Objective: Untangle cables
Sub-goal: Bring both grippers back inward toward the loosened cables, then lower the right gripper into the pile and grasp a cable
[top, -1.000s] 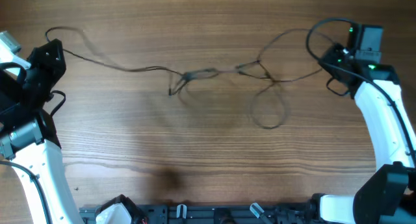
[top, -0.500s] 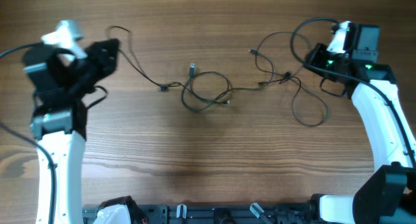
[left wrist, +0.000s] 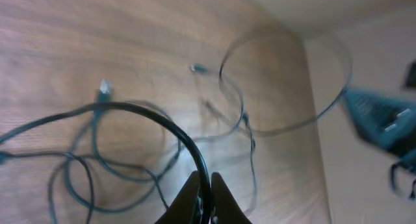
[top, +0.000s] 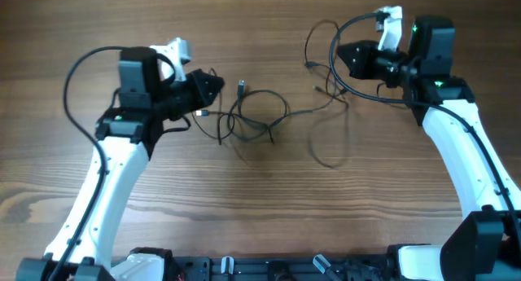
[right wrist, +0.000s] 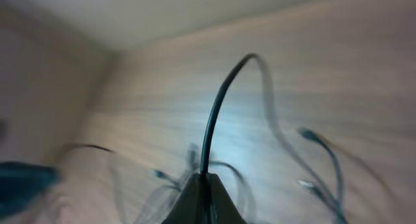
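Cables (top: 260,116) are lying in loose overlapping loops at centre frame on the table (top: 244,224), with strands running out toward both arms. At centre left the left gripper (top: 207,90) is pinching one strand between closed fingers. At upper right the right gripper (top: 343,59) is clamping another the same way. The step looks like bringing the grippers together to slacken the tangle. Doing it well is calling for slow, inward moves, watching that the central loop is opening rather than cinching, since the plug (top: 242,87) could snag.
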`<control>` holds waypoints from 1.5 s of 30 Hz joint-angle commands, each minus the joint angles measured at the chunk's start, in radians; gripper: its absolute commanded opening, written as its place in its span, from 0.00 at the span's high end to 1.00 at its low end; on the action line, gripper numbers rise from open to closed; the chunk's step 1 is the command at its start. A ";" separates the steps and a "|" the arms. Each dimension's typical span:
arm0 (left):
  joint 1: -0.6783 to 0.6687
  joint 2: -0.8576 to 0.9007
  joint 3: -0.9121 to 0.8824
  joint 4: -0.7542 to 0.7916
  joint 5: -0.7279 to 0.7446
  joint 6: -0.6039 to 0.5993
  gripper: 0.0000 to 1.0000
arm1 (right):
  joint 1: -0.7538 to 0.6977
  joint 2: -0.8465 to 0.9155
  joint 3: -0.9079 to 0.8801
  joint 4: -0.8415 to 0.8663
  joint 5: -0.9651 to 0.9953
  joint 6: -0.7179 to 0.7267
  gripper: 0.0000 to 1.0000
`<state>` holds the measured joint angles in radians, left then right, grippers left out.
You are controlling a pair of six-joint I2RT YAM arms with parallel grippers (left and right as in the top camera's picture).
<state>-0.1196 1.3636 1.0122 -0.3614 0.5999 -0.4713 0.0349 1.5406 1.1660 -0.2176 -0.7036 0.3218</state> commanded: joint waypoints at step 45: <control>-0.180 0.155 0.014 -0.138 -0.195 0.024 0.67 | 0.183 0.316 0.003 -0.446 0.343 0.431 0.36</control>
<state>-0.2955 1.5085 1.0126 -0.4984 0.4156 -0.4599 0.1852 1.7996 1.1725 -0.6956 -0.3237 0.6376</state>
